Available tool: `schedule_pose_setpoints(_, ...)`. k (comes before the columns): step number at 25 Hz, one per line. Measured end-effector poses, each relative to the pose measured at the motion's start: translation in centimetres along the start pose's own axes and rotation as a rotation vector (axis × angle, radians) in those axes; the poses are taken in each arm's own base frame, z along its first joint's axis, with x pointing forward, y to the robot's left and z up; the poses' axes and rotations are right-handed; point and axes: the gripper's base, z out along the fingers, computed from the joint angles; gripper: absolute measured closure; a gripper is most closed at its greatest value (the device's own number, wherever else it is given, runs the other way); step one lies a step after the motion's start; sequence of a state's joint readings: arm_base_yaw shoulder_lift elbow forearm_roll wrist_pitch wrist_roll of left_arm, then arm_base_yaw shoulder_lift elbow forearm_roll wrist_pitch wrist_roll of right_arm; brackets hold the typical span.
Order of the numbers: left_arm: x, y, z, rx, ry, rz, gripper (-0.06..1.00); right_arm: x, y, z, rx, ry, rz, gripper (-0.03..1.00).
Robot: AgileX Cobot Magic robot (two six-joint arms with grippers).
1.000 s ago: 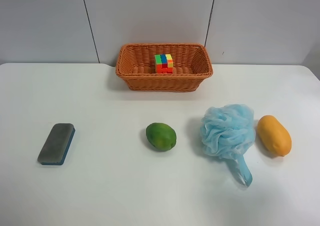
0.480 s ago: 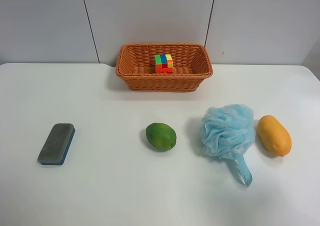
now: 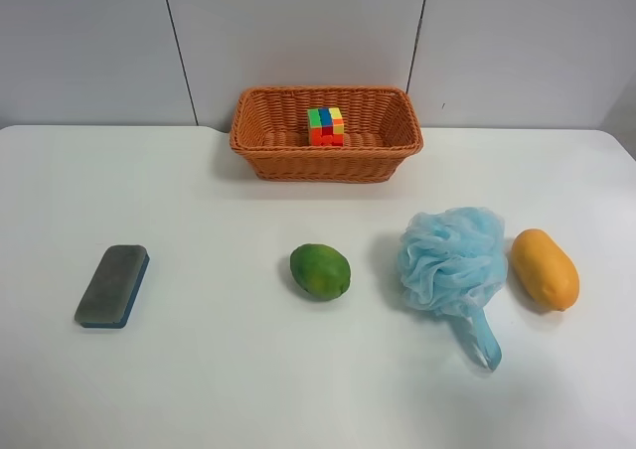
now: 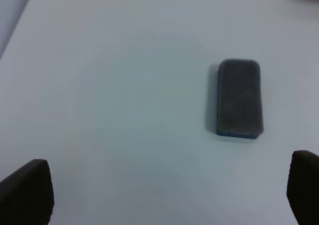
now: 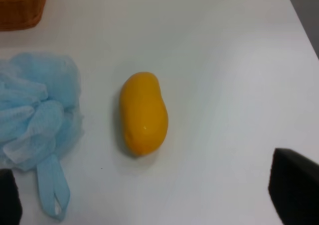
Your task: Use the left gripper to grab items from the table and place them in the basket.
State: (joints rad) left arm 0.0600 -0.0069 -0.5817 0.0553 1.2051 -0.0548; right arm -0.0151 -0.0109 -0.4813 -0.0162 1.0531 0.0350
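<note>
Four items lie on the table (image 3: 219, 370); cube (image 3: 326, 126) in basket (image 3: 260, 151). Left gripper (image 4: 164, 190) fingers spread wide, empty. Eraser (image 4: 239, 98) lies ahead, off-centre toward one finger, long axis seemingly along the approach.
</note>
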Motion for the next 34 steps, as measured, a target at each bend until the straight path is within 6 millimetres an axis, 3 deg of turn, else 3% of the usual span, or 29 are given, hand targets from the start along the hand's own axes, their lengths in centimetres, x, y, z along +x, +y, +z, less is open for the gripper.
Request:
schedule_pose_setpoints(19,0.0,-0.3,1.7,0.023,-0.060,-0.003,0.02,0.0,0.0,0.0,0.000,0.000,0.000,-0.03)
schedule_pose_setpoints(34,0.0,-0.4,1.7,0.031,-0.065,0.011,0.02,0.0,0.0,0.0,0.000,0.000,0.000,-0.03)
